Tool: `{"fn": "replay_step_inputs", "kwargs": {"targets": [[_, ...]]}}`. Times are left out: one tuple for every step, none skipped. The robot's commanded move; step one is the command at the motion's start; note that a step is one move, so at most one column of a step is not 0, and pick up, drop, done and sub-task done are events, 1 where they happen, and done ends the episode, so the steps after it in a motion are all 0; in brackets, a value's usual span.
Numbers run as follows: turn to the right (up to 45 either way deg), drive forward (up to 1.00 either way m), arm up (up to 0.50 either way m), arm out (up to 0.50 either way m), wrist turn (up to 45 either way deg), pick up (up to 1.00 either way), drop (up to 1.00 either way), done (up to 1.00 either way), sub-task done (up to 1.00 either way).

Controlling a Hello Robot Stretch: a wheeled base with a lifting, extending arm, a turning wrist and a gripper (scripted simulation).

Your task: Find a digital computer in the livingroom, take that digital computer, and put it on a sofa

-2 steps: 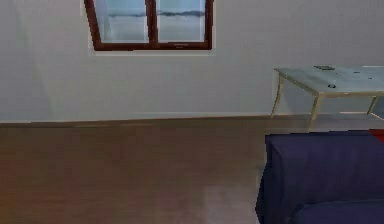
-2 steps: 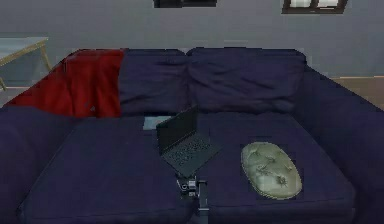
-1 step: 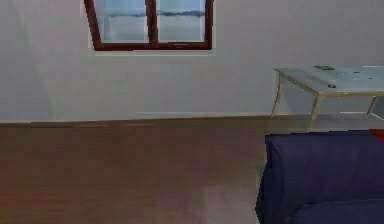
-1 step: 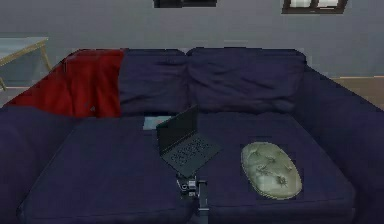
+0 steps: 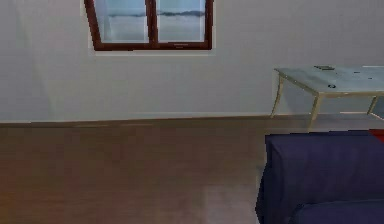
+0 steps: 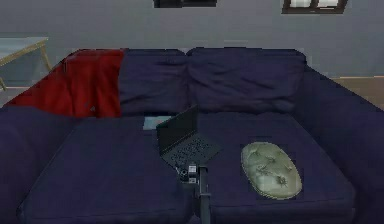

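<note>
The laptop (image 6: pixel 186 140) lies on the seat of a dark blue sofa (image 6: pixel 100 170) in the arm side view, near the middle where the two seat cushions meet. Its lid is up and its dark screen is turned toward the view's right. Just behind it, a small pale flat thing (image 6: pixel 155 123) lies on the same seat. The arm (image 6: pixel 204 202) rises as a dark bar from the bottom edge, and the tool (image 6: pixel 188 170) stands at its far end, right at the laptop's near edge. Whether the tool touches the laptop cannot be told. Since the laptop rests on the sofa at the tool's end, it also cannot be told whether the tool has hold of anything, and the state of its fingers cannot be made out. To the right of the laptop, a pale greenish oval cushion (image 6: pixel 271 168) lies flat on the right seat cushion. A red throw (image 6: pixel 85 85) hangs over the sofa's back and arm on the left, and beyond it the corner of a pale table (image 6: pixel 20 48) shows. In the forward view, one end of the sofa (image 5: pixel 320 165) fills the lower right corner on a brown wood floor (image 5: pixel 120 170). Behind it a white table (image 5: pixel 330 82) stands against the pale wall with a small dark thing (image 5: pixel 323 68) on it. A wood-framed window (image 5: pixel 150 22) sits high on that wall.
</note>
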Motion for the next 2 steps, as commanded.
{"fn": "replay_step_inputs", "kwargs": {"targets": [[0.0,0.0,0.0,-0.08,0.0,0.0,0.0,0.0,0.0],[0.0,0.0,0.0,0.0,0.0,0.0,0.0,1.0,0.0]]}}
